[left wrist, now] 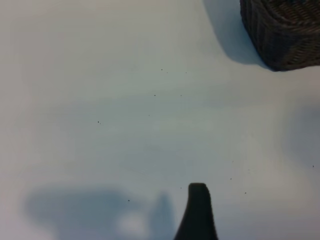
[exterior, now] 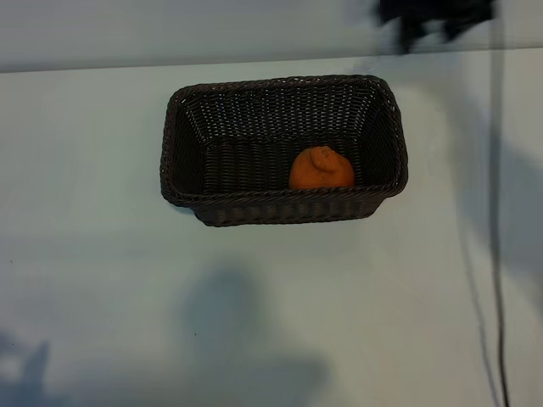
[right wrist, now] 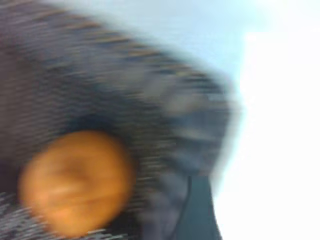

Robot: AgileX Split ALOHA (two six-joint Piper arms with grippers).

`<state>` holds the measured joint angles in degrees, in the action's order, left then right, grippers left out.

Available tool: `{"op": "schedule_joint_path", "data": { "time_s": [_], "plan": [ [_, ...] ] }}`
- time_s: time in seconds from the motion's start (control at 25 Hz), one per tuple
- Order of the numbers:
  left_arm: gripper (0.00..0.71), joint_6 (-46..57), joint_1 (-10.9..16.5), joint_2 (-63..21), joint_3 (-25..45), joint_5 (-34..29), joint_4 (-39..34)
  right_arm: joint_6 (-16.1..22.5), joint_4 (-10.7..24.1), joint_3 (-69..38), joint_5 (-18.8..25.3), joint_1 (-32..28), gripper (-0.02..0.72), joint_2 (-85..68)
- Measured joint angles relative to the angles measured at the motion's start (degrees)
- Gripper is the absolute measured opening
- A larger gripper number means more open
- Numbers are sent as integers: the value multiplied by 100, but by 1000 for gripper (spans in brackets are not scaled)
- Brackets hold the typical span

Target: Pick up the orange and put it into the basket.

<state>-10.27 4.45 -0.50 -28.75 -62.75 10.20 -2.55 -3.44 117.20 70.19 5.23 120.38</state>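
The orange lies inside the dark brown wicker basket, against its near wall, right of the middle. Nothing is touching it. My right gripper hangs blurred at the top right of the exterior view, beyond the basket's far right corner, with its prongs apart and nothing in them. Its wrist view looks down on the orange and the basket wall, past one dark finger. The left arm stays out of the exterior view. In the left wrist view a single dark fingertip hovers over bare table, with a basket corner far off.
The basket stands on a pale table. A thin dark cable runs down the right side of the exterior view. Arm shadows fall on the table near the front.
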Motion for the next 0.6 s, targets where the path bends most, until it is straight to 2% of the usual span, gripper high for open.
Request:
{"op": "schedule_joint_path", "data": {
  "time_s": [0.12,0.28,0.6],
  "plan": [
    [593,0,0,0,0,0,0,-8,0,0,0,-857,558,0],
    [593,0,0,0,0,0,0,-144,-183,0,0,-1559,558,0],
    [593,-11,0,0,0,0,0,-248,-415,-32,3,-1723,558,-569]
  ]
}}
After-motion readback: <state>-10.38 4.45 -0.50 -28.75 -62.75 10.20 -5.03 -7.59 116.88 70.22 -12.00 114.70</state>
